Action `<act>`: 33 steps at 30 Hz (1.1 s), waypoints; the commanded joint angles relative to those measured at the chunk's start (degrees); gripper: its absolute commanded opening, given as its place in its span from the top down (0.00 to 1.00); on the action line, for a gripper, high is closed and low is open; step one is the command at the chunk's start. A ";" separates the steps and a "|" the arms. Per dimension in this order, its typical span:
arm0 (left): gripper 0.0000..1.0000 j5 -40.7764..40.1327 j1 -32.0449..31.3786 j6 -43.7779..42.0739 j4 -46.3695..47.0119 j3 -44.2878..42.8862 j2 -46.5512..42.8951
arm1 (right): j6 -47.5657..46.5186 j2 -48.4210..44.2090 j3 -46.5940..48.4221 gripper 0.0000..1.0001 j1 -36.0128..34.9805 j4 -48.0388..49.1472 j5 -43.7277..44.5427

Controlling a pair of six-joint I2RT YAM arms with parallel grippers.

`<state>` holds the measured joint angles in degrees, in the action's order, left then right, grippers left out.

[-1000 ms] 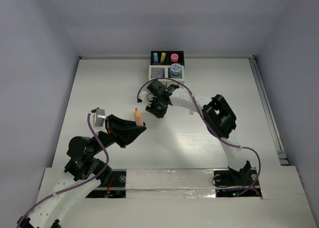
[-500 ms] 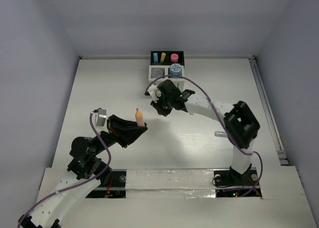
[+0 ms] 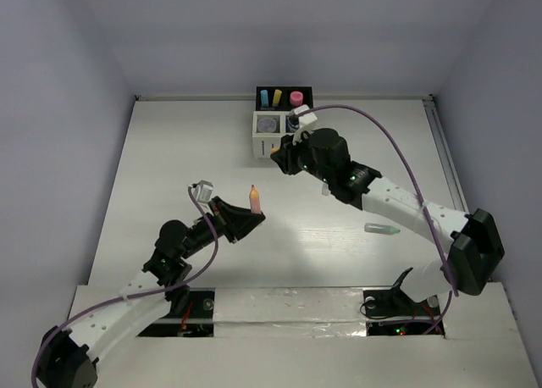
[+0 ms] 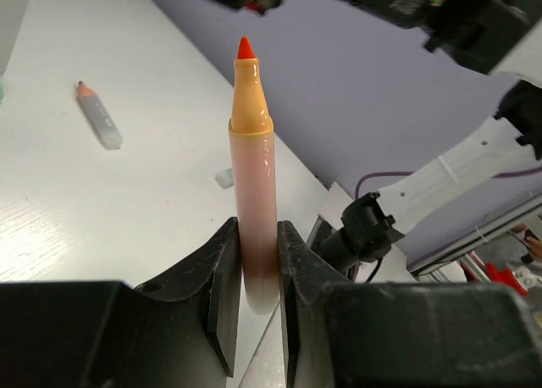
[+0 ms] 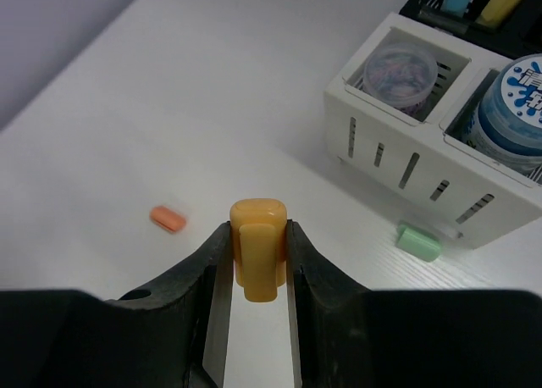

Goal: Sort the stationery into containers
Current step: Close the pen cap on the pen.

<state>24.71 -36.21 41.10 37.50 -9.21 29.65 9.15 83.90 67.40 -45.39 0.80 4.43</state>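
Note:
My left gripper (image 4: 257,235) is shut on an uncapped orange marker (image 4: 253,159), held upright with its red tip up, above the table's middle (image 3: 252,200). My right gripper (image 5: 258,234) is shut on the marker's orange cap (image 5: 258,252), hanging just in front of the containers (image 3: 257,142). The two white slatted bins (image 5: 406,163) hold a purple roll (image 5: 398,64) and a blue-white roll (image 5: 515,100). The black bins (image 3: 284,90) behind hold blue, yellow and pink stubs.
A green stub (image 5: 419,241) lies on the table against the white bins. An orange stub (image 5: 168,218) lies further left. A clear greenish pen-like tube (image 3: 383,229) rests at the right under my right arm, and a grey pen-like tube (image 4: 99,117) shows in the left wrist view.
My right gripper has closed on the cap down at the table and lifted it. My left gripper has shifted slightly right with the marker.

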 commanded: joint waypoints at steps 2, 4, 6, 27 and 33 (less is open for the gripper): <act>1.00 -5.18 -1.84 -0.22 12.51 -0.53 7.94 | 11.13 -4.62 -5.24 1.00 0.03 12.73 2.68; 1.00 -7.30 -3.43 -2.16 11.64 -1.85 10.86 | 13.52 -5.67 -6.75 1.00 0.03 15.37 2.61; 1.00 -11.69 -5.10 -4.70 9.89 -4.05 14.46 | 16.68 -6.11 -8.15 1.00 0.03 17.29 0.86; 1.00 -21.02 -8.27 -9.72 7.42 -11.71 25.02 | 20.30 -6.38 -9.57 1.00 -3.92 20.48 1.90; 1.00 -20.58 -8.27 -9.99 7.42 -12.14 25.19 | 20.12 -5.41 -9.21 1.00 -3.92 19.95 1.11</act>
<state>4.01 -44.27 32.25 42.28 -18.50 55.07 29.21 78.37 56.71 -48.84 17.61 5.56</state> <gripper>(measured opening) 0.153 0.318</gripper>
